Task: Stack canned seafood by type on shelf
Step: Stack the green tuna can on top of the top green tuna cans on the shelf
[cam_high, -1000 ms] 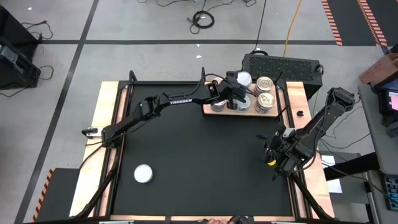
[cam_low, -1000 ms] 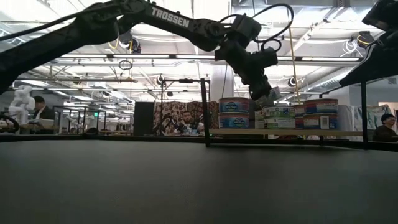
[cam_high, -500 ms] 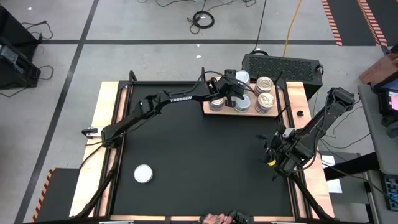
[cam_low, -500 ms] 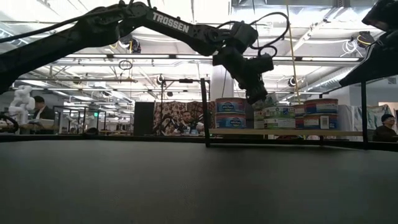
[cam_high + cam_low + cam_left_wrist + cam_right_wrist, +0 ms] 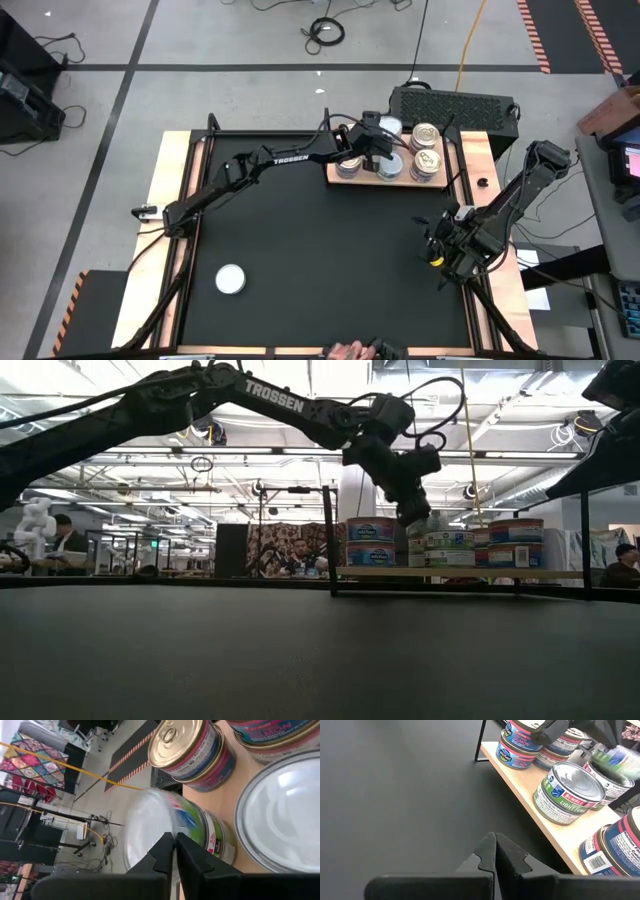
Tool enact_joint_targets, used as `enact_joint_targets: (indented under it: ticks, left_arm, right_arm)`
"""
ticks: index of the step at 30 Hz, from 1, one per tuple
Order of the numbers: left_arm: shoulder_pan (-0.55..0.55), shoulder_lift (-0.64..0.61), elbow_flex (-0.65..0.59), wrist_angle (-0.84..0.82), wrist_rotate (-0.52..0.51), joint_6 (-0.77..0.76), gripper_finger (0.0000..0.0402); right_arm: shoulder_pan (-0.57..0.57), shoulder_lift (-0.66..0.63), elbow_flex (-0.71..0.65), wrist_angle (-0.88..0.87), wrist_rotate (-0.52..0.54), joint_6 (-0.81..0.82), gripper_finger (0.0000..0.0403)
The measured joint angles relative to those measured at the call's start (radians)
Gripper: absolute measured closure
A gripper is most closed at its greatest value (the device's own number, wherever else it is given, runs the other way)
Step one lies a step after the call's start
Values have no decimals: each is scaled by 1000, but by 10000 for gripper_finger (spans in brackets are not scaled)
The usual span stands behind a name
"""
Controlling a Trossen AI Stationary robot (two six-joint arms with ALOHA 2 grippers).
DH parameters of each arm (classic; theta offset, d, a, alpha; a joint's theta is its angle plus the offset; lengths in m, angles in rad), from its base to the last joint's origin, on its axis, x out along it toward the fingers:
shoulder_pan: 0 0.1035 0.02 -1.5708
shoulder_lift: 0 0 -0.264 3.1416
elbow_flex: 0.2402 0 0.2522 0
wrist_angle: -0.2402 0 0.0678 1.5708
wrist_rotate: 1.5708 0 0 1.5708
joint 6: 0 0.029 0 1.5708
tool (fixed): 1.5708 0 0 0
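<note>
One tin [image 5: 231, 279] lies alone at about 8 o'clock on the black surface [image 5: 320, 250], and six tin tops in three columns show on the wooden shelf [image 5: 388, 178] at about 1 o'clock. The left tool [image 5: 385, 152] hangs over the shelf's middle tins, fingers nearly together and holding nothing; the right tool [image 5: 437, 255] waits shut at 4 o'clock. Around the surface lie grey floor, cables and a black box [image 5: 452, 105].

arms: 2
shelf [image 5: 392, 181]: 1
tins on shelf: several, stacked, exact count unclear
tins on mat [image 5: 231, 279], far from shelf: 1
</note>
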Motion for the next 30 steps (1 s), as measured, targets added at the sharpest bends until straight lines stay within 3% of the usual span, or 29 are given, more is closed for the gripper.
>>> enact_joint_targets:
  ticks: [10,20,30]
  left_arm:
    - [-7,0,0,33,-19,0,363]
    - [-38,-1,0,85,-101,-4,363]
    - [-15,-26,-2,54,-159,-203,364]
  right_arm:
    - [0,0,0,4,-3,0,403]
    - [0,0,0,5,-49,11,403]
    - [0,0,0,24,-49,11,403]
